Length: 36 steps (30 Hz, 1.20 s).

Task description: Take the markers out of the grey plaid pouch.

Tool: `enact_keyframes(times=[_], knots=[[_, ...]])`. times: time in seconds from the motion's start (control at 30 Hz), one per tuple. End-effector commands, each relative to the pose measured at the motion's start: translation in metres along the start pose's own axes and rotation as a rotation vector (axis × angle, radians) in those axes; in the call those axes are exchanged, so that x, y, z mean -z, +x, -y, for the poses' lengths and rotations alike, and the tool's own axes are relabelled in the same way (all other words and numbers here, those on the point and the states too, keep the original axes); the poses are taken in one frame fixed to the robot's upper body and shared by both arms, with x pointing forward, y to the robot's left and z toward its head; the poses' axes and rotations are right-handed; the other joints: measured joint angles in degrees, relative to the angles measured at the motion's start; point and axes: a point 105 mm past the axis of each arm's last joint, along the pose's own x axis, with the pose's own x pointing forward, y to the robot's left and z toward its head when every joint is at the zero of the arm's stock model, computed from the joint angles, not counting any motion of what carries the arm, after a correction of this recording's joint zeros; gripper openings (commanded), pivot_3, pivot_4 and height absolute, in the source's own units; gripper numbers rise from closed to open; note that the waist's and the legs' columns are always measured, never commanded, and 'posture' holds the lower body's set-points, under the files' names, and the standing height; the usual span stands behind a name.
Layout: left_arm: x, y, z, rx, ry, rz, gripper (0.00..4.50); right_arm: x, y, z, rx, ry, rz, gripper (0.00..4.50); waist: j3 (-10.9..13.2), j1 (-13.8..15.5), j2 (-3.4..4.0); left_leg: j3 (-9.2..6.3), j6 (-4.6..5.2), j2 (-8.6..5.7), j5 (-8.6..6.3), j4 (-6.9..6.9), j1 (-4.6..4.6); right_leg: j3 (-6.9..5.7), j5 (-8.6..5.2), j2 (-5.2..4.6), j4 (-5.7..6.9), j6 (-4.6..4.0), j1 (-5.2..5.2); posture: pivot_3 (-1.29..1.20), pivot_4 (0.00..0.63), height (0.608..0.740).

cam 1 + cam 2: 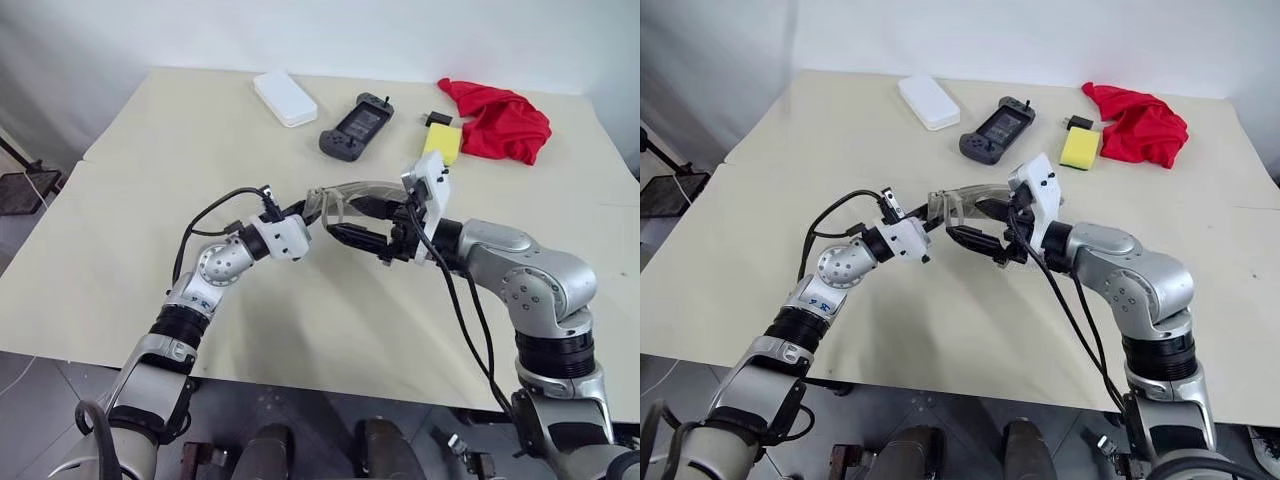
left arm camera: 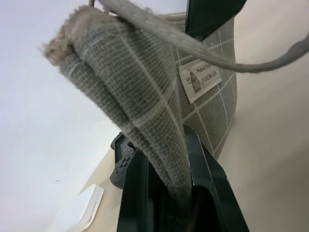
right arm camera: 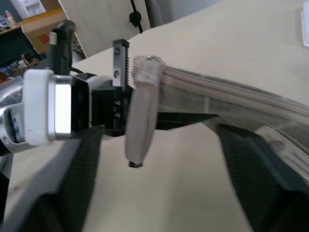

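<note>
The grey plaid pouch (image 1: 350, 192) hangs in the air over the middle of the table, stretched between my two arms. My left gripper (image 1: 315, 210) is shut on its left end; in the left wrist view the checked fabric (image 2: 145, 96) with its small white label (image 2: 199, 82) runs up from between the black fingers. From the right, my right gripper (image 1: 362, 225) reaches in level, its fingers (image 3: 72, 193) spread wide on either side of the pouch (image 3: 217, 92), and I count it open. The markers are hidden.
At the far side of the beige table (image 1: 150, 200) lie a white box (image 1: 285, 98), a dark game controller (image 1: 356, 127), a yellow sponge (image 1: 442, 143) and a crumpled red cloth (image 1: 500, 120). Black cables trail from both wrists.
</note>
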Motion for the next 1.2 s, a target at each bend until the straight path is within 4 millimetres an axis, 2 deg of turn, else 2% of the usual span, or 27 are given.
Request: enact_keyframes(times=[0.03, 0.2, 0.3, 0.53, 0.8, 0.93, 1.2], knots=[[-0.011, 0.002, -0.01, -0.038, 0.013, 0.043, 0.0, -0.011, 0.003, -0.006, -0.021, -0.021, 0.036, 2.59, 0.0, 0.03, 0.0, 0.0, 0.0, 0.0, 0.0, 0.0, 0.0, 0.0, 0.0, 0.0, 0.0, 0.0, 0.0, 0.0, 0.15, 0.74], [-0.009, 0.001, -0.01, -0.035, 0.008, 0.038, 0.0, -0.012, 0.003, -0.008, -0.029, -0.026, 0.053, 0.82, 0.0, 0.03, 0.0, -0.01, 0.0, 0.0, 0.0, 0.0, 0.0, 0.0, 0.0, -0.01, 0.02, 0.0, 0.0, 0.0, 0.15, 0.74], [-0.009, 0.001, -0.009, -0.026, -0.011, 0.043, 0.0, -0.015, -0.001, -0.01, -0.044, -0.04, 0.066, 0.01, 0.0, 0.0, 0.0, -0.01, 0.0, -0.01, 0.0, 0.0, 0.0, 0.0, 0.0, 0.0, 0.03, 0.0, 0.0, 0.0, 0.15, 0.74], [-0.013, 0.0, -0.014, 0.006, -0.086, 0.077, 0.0, -0.025, -0.019, -0.001, -0.034, -0.087, 0.102, 0.01, 0.0, 0.04, 0.0, -0.01, 0.01, 0.0, 0.01, 0.0, 0.0, 0.0, 0.0, -0.02, 0.01, 0.0, 0.01, 0.0, 0.15, 0.74], [-0.012, -0.03, -0.018, 0.117, -0.337, 0.084, 0.0, -0.038, -0.088, 0.055, 0.231, -0.144, 0.099, 0.01, 0.0, 0.02, 0.0, -0.02, 0.04, 0.05, 0.02, -0.01, 0.01, 0.01, 0.0, -0.08, -0.01, 0.0, 0.05, 0.0, 0.15, 0.74], [-0.015, -0.037, -0.027, 0.138, -0.461, 0.097, 0.0, -0.034, -0.112, 0.071, 0.304, -0.159, 0.059, 0.01, 0.0, 0.05, 0.0, -0.01, 0.05, 0.07, 0.08, -0.01, 0.02, 0.02, 0.0, -0.05, -0.06, 0.0, 0.07, 0.0, 0.15, 0.74], [-0.023, -0.036, -0.045, 0.147, -0.786, 0.15, 0.0, -0.014, -0.144, 0.093, 0.409, -0.166, -0.022, 0.01, 0.0, 0.08, 0.0, -0.02, 0.11, 0.07, 0.14, 0.02, 0.19, 0.03, 0.06, -0.03, -0.08, 0.12, 0.37, 0.0, 0.15, 0.74]])
